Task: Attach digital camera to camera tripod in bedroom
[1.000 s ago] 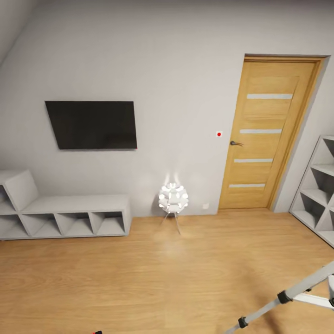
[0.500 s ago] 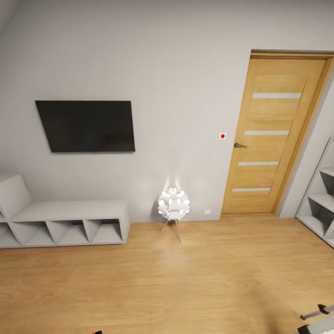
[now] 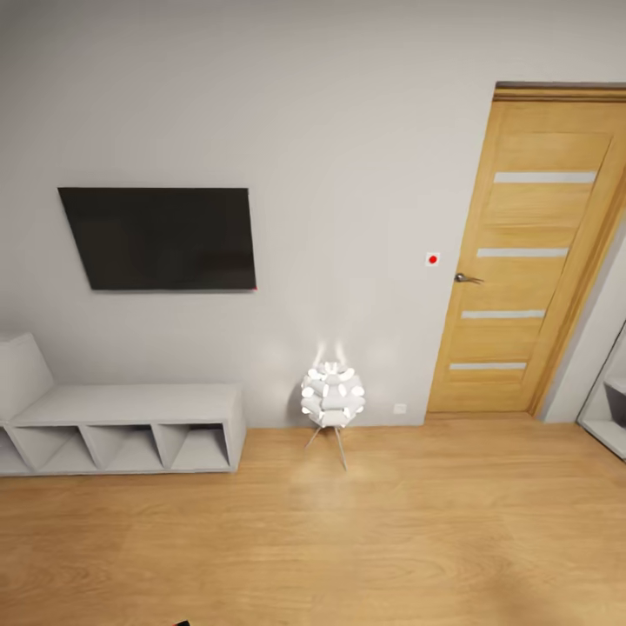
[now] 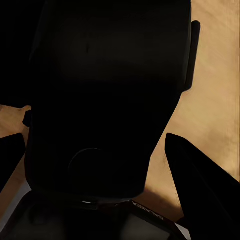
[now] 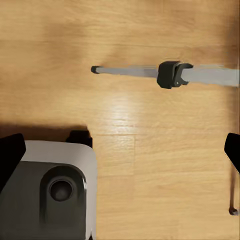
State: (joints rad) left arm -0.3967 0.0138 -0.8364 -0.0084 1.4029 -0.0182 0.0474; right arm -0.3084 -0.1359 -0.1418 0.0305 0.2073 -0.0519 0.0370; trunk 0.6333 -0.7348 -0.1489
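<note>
A chunky black body, the digital camera (image 4: 105, 90), sits between the dark fingers of my left gripper (image 4: 105, 170), which is shut on it; its red dot is hidden. A silver-grey leg of the camera tripod (image 5: 130, 71) with a black joint (image 5: 172, 74) stretches over the wooden floor past my right gripper (image 5: 120, 155). That gripper is open, its fingertips (image 5: 10, 160) at the picture's edges with nothing between them. In the head view the bedroom has a pale grey wall and a light wooden floor (image 3: 348, 539).
A black screen (image 3: 161, 237) hangs on the wall over low grey cube shelves (image 3: 122, 428). A small white globe lamp (image 3: 332, 396) stands on thin legs by the wall. At the right are a wooden door (image 3: 530, 261) and a corner of more shelves (image 3: 609, 409). A grey robot part (image 5: 50, 190) lies below my right gripper.
The head view has swung left, so the door and lamp have shifted right in the picture. The tripod leg at the lower right has slid out of the head view.
</note>
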